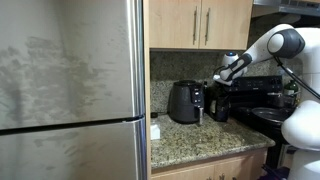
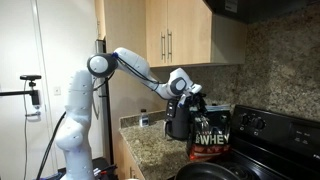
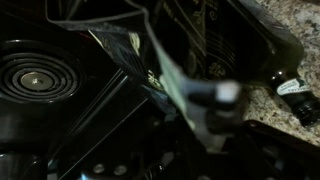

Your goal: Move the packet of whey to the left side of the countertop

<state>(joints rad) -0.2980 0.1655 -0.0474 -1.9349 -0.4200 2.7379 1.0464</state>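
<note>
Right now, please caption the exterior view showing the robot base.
Gripper at the top of the upright whey packet, where countertop meets stove.

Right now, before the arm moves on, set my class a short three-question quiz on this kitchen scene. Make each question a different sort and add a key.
1. True or false: the pouch is between the rounded appliance and the stove.
2. Where is the claw? A) at the pouch's top B) down on the stove C) under the pouch
3. Fill in: the big word printed on the pouch is ____.
Key: 1 true; 2 A; 3 WHEY.
</note>
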